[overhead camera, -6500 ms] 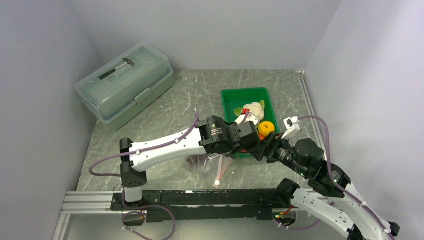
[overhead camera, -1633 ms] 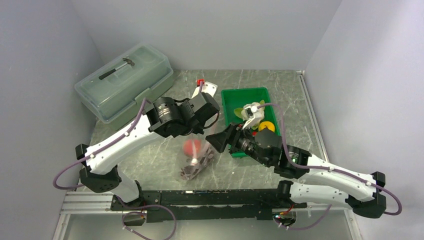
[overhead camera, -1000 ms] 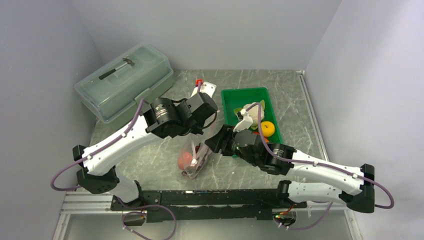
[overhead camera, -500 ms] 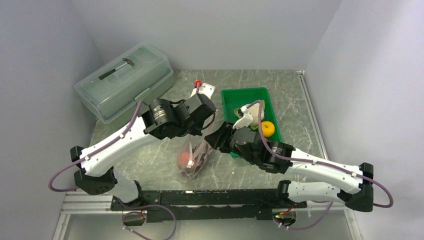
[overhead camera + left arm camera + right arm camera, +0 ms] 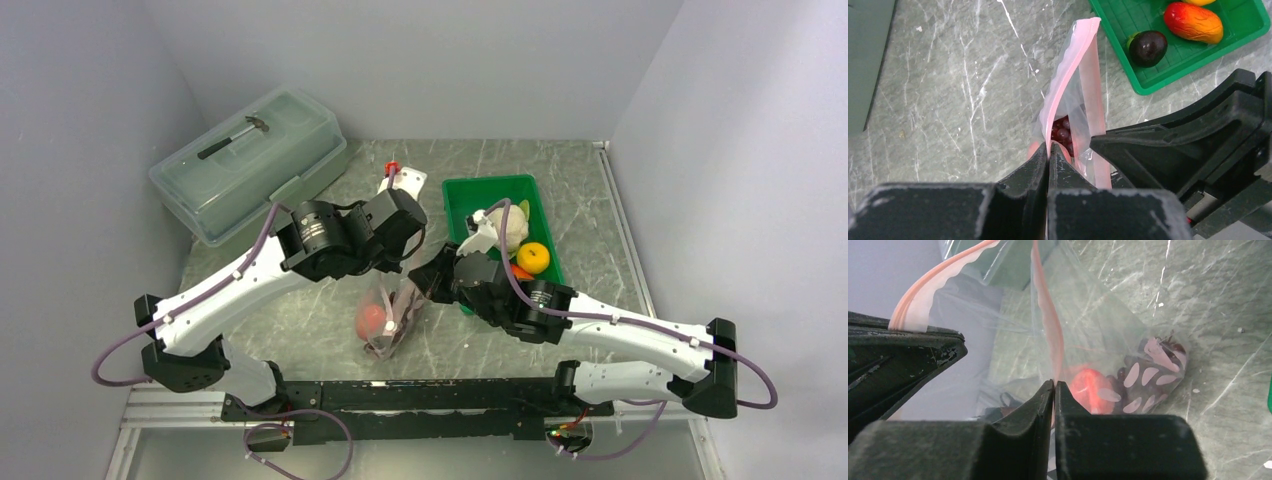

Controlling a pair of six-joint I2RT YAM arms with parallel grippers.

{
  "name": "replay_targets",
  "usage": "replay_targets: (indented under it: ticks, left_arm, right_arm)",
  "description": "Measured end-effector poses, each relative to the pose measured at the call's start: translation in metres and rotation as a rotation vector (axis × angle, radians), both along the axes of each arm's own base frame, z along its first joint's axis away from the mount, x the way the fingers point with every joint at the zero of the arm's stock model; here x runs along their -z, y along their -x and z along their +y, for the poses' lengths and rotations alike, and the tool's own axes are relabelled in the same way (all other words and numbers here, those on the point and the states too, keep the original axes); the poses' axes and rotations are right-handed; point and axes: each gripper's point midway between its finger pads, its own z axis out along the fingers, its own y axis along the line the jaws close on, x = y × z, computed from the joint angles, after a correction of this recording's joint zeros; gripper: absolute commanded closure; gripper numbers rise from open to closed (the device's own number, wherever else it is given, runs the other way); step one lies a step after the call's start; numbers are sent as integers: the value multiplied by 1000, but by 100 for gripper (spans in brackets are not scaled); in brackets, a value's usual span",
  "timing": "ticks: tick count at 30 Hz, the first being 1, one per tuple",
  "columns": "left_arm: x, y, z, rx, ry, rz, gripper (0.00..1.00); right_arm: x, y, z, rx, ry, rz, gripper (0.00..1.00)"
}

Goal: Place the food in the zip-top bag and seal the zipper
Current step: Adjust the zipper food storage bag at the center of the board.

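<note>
The left hand (image 5: 1048, 150) is clamped tight on one lip of the zipper (image 5: 1083, 55), its two fingers pressed together over the pink strip. The right hand (image 5: 1054, 386) pinches the opposite lip in the same way, jaws closed with the strip running up out of them. Between the two grips the mouth of the zip-top bag (image 5: 392, 320) stands parted, the pink lips apart near the hands and meeting again at the far end.

Inside the bag sit a pink-red peach (image 5: 1090, 385) and, deeper in, a dark grape bunch (image 5: 1153, 367). The bag sits toward the near edge of the desk (image 5: 590, 200), about midway along it, just off the near left corner of the green tray (image 5: 475, 205).

In the tray lie a dark plum (image 5: 1147, 47) and a red-orange mango (image 5: 1193, 22) toward its near end, with the orange (image 5: 533, 257) and the cauliflower (image 5: 508, 225) beyond. A translucent lidded box (image 5: 250, 165) occupies the desk's far left corner.
</note>
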Motion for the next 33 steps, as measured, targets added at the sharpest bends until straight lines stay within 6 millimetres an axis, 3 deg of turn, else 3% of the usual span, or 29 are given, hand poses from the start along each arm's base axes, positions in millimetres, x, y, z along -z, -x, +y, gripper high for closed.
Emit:
replay_targets:
  ticks: [11,20,26,33]
  left_arm:
    - [-3,2,8,-6,-1,-8,93]
    - [-2,-5,26,-63,-69,-46,92]
    - [-5,-13,46,-121,-118,-81,92]
    - [-34,-28,74,-215,-126,-157,95]
  right_arm:
    - [-12,-2,-2,6,-16,-25,100]
    - [-54,-4,-16,15,-2,-100,100]
    - [-58,-9,-27,37,45,-133,100]
    - [-67,-27,-28,62,106,-168,100]
